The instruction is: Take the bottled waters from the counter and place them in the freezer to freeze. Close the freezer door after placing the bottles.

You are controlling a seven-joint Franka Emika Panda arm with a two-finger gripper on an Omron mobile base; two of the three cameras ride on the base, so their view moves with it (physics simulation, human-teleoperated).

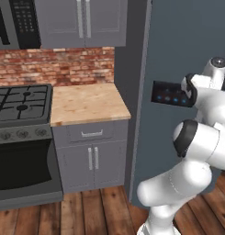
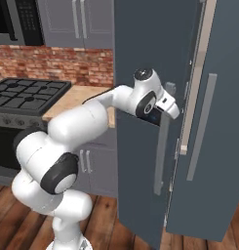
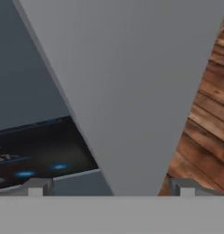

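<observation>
The freezer door (image 2: pixel 145 63) is a tall slate-grey panel that stands swung out a little from the freezer (image 2: pixel 223 58). My gripper (image 3: pixel 111 187) is open at the top of the door's long grey bar handle (image 3: pixel 127 91), one fingertip (image 3: pixel 35 186) on each side of the bar. In the right base view the gripper (image 2: pixel 170 108) sits at the handle (image 2: pixel 162 151), just beside the dark control panel (image 1: pixel 166 94). The wood-grain counter (image 1: pixel 88 103) lies bare to the left. The bottled waters are out of view.
A black gas stove (image 1: pixel 19 103) stands left of the counter, with grey wall cabinets (image 1: pixel 81 20) and a brick backsplash (image 1: pixel 54 64) above. A second slate-grey door with its own bar handle (image 2: pixel 201 127) stands to the right. Wood floor (image 1: pixel 86 211) lies below.
</observation>
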